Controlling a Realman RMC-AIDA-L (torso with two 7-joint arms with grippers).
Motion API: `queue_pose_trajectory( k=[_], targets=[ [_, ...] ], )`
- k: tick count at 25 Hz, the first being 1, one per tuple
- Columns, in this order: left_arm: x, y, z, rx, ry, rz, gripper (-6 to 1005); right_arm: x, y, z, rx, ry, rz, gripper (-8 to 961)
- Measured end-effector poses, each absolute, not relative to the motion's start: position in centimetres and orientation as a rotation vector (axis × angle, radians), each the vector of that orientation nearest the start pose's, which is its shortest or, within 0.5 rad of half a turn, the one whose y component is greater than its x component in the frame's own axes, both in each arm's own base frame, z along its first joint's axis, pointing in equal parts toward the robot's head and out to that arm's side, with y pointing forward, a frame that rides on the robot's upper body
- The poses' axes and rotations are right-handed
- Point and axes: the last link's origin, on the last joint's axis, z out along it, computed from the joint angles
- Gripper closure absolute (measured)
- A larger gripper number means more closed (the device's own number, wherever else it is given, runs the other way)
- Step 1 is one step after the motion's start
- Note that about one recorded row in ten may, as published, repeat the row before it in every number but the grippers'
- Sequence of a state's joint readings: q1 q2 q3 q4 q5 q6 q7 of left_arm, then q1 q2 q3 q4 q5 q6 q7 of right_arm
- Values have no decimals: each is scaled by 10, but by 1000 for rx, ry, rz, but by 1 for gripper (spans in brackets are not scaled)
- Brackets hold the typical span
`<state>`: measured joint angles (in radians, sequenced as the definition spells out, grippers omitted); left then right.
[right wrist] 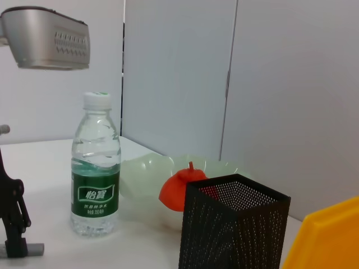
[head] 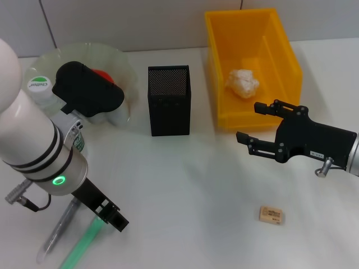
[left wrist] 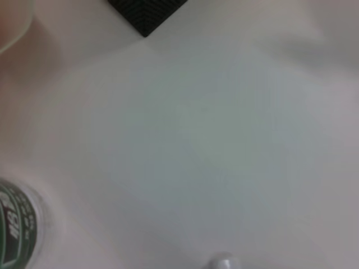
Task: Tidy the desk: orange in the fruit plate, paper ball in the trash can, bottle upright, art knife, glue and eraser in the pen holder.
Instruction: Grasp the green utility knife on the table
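The orange [head: 103, 75] lies in the pale-green fruit plate [head: 126, 66], partly behind my left arm. Beside the plate the bottle [right wrist: 95, 168] stands upright. Inside the yellow trash can [head: 283, 50] is the paper ball [head: 242, 83]. Between plate and can stands the black mesh pen holder [head: 169, 101]. The eraser [head: 271, 214] lies on the desk [head: 190, 190] at the front right. My right gripper [head: 248, 121] hovers open and empty in front of the trash can. Low at the front left, my left gripper [head: 111, 216] is right by a green stick [head: 81, 246] and a grey stick [head: 56, 231]; I cannot tell which is the art knife and which the glue.
My left arm's white forearm [head: 33, 145] and black housing [head: 84, 89] cover part of the plate and bottle. A wall runs along the desk's far edge.
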<state>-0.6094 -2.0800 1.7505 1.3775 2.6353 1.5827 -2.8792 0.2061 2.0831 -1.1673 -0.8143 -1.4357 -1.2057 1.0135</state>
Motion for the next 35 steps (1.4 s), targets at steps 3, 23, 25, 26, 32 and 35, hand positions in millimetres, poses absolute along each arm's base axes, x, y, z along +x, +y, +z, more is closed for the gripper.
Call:
queue_pose_trajectory(
  k=[3, 23, 25, 26, 32, 35],
  targets=[
    [-166, 317, -52, -2556, -953, 781, 195, 291, 304, -4, -2413, 308, 612, 184],
    [-174, 321, -56, -2538, -975, 793, 197, 292, 303, -5, -2412, 313, 611, 185],
    [-173, 322, -56, -2539, -974, 791, 197, 292, 303, -5, -2412, 313, 612, 185],
    [-173, 322, -56, -2539, -973, 790, 198, 292, 303, -5, -2411, 313, 612, 185],
    [-173, 322, -56, -2541, -972, 789, 233, 292, 303, -5, -2411, 313, 612, 185],
    [-174, 322, -56, -2539, -977, 797, 337, 292, 303, -5, -2411, 313, 612, 185]
  ],
)
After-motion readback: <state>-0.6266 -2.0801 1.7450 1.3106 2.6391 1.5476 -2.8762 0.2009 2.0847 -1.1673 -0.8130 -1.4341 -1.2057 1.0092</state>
